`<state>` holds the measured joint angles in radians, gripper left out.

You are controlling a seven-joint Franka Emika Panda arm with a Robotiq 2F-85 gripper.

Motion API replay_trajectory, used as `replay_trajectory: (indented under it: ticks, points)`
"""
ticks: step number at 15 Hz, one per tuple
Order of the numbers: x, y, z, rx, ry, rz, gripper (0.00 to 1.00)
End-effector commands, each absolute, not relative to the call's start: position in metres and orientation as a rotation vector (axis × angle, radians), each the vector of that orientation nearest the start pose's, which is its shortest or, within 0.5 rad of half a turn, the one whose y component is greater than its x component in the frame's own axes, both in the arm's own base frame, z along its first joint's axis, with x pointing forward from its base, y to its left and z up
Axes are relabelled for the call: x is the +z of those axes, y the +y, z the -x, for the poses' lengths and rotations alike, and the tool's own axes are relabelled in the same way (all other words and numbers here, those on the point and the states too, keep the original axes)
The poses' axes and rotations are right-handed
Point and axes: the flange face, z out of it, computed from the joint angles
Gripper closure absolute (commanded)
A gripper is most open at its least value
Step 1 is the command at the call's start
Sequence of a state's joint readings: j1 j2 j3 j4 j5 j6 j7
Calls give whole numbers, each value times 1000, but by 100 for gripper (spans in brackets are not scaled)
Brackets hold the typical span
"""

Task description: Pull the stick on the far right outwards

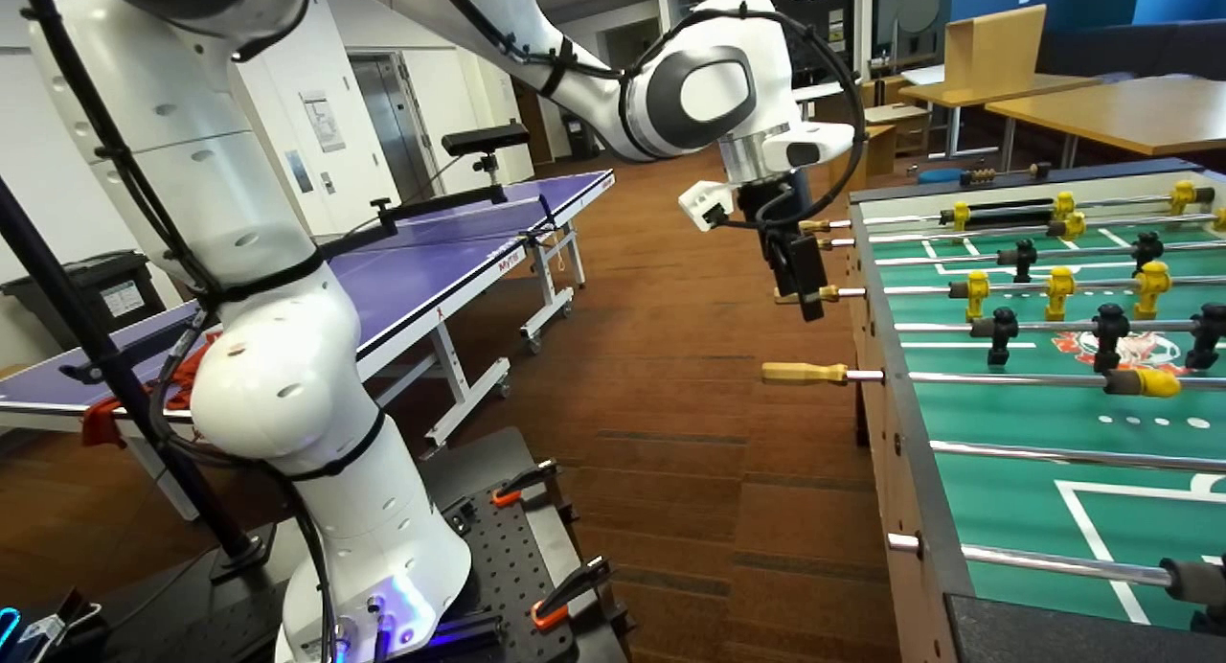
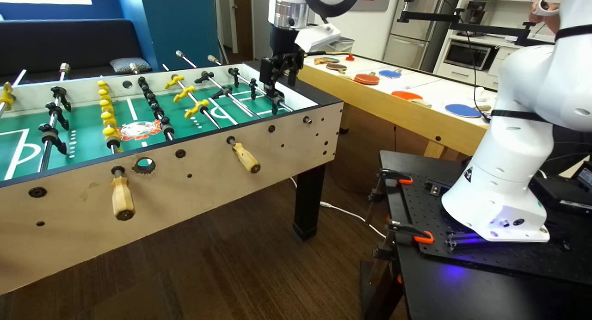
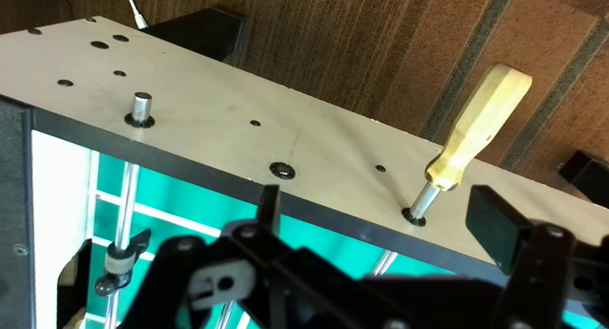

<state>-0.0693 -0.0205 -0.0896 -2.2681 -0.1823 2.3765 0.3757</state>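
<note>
Black claw (image 3: 378, 208) with fingers (image 3: 495, 227) spread wide in the wrist view, nothing gripped. Apart from it, a tan-handled stick (image 2: 245, 158), in an exterior view jutting from the near side of a foosball table (image 2: 208, 186), right of another handled rod (image 2: 122, 197) and left of a bare metal rod end (image 2: 307, 120). Possible trouble: a knock against the wood, from an off-centre approach; a slip, from too shallow a hold; a jam in the table, from a slanted pull.
</note>
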Motion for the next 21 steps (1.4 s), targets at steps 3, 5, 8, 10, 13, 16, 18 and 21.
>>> replay_trajectory:
  ticks: [3,5,8,10,13,16,18,21]
  points:
    - [361,-78,-527,-245,723,3142,0]
    - [348,-73,-530,-263,768,3089,0]
    - [322,-63,-534,-291,813,3014,0]
    - [302,-57,-537,-308,839,2974,0]
    - [274,-54,-542,-303,887,2938,0]
    - [253,-55,-548,-308,947,2900,0]
    - [244,-55,-552,-321,1007,2856,0]
    - [236,-54,-561,-330,1090,2805,0]
